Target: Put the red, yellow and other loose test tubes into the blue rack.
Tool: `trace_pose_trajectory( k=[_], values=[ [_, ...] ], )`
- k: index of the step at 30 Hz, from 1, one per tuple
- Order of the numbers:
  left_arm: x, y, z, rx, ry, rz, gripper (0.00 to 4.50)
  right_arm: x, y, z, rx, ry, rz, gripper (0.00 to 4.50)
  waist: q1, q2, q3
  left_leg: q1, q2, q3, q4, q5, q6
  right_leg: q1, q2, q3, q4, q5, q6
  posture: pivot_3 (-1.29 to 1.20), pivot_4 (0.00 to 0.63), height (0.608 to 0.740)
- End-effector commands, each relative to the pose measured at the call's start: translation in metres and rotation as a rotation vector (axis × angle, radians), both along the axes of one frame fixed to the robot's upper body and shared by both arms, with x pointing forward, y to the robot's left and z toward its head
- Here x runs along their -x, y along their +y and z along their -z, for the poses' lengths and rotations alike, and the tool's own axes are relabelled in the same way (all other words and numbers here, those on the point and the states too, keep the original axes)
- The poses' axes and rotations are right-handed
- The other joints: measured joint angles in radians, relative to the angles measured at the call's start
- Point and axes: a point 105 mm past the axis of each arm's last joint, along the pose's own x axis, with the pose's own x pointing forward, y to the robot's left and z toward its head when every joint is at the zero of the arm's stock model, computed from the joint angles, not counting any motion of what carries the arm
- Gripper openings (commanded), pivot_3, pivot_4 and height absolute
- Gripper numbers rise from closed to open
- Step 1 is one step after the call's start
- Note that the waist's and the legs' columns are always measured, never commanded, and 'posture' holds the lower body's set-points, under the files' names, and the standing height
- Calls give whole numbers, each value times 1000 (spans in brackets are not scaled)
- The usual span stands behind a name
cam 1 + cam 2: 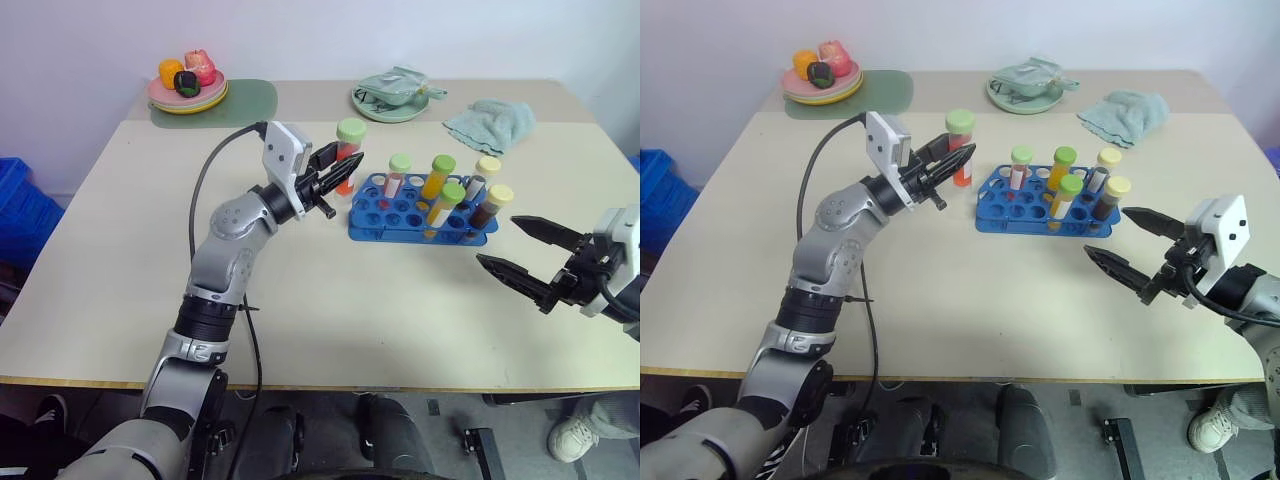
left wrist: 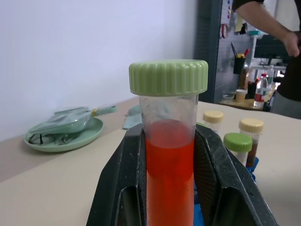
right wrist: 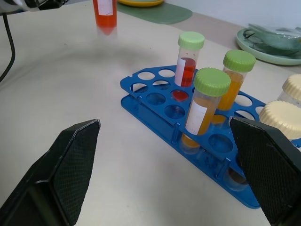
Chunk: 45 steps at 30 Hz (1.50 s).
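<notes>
From the head views, the left hand (image 1: 338,172) was clamped on a red tube (image 1: 347,158) with a green cap, holding it upright in the air just beside the near-left end of the blue rack (image 1: 420,212). The rack sat on the pale surface (image 1: 330,300) and already carried five tubes: a red one with a green cap (image 1: 397,175), two orange-yellow ones with green caps (image 1: 438,177), and two with cream caps (image 1: 494,204) at its right end. Off to the right, the right hand (image 1: 525,250) hung above the surface with its fingers spread wide and nothing between them, well apart from the rack. Along the back edge I could see a plate of toy food (image 1: 187,88) on a green mat (image 1: 245,100), a green plate (image 1: 392,98) with something crumpled on it, and a folded cloth (image 1: 490,123).

In the left wrist view, the red tube (image 2: 169,160) stood right between the black fingers (image 2: 115,188), red liquid filling it to below the cap. A person (image 2: 277,42) stood in the background.

In the right wrist view, the two fingers (image 3: 66,169) stood far apart, the rack (image 3: 160,110) lying between and beyond them, and the held red tube (image 3: 105,16) hung above the surface farther off.
</notes>
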Motion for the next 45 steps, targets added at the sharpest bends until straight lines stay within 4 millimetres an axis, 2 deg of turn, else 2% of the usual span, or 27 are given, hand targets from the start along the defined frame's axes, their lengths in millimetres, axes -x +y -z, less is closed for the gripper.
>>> trace_pose_trajectory(
  k=[1,19,24,30,34,37,40,45],
  values=[
    [8,-2,-16,24,-64,11,753,-1,1,-13,26,-52,-2,4500,0,0,0,0,0,0,0,0,0,0,0,0,0,0,0,0,150,740],
    [13,-5,-15,30,-66,26,753,-3,-1,-14,36,-55,1,4500,0,0,0,0,0,0,0,0,0,0,0,0,0,0,0,0,150,740],
    [18,-9,-16,24,-115,41,753,-4,-1,-14,33,-58,5,4500,0,0,0,0,0,0,0,0,0,0,0,0,0,0,0,0,150,740],
    [25,-13,1,2,-155,32,753,-5,-3,-12,33,-52,14,4500,0,0,0,1,0,0,0,0,0,1,0,0,0,0,0,0,150,740],
    [24,-24,2,-8,-214,17,753,-5,-2,-12,32,-46,10,4500,4,0,0,1,0,0,0,0,0,2,0,0,-2,0,0,0,150,740],
    [15,-31,0,9,-241,-23,753,-5,-1,-12,30,-38,6,4500,5,0,0,2,0,0,0,0,1,2,0,0,-2,0,0,0,150,740],
    [9,-42,5,-14,-271,-38,753,-5,-2,-13,33,-33,7,4500,10,0,0,3,-1,1,0,-1,1,3,0,0,-2,0,0,0,150,740],
    [11,-62,15,-27,-300,-7,753,-3,-3,-14,37,-28,11,4500,22,0,0,3,-1,2,0,-1,2,3,1,0,-2,0,0,0,150,740]
  ],
)
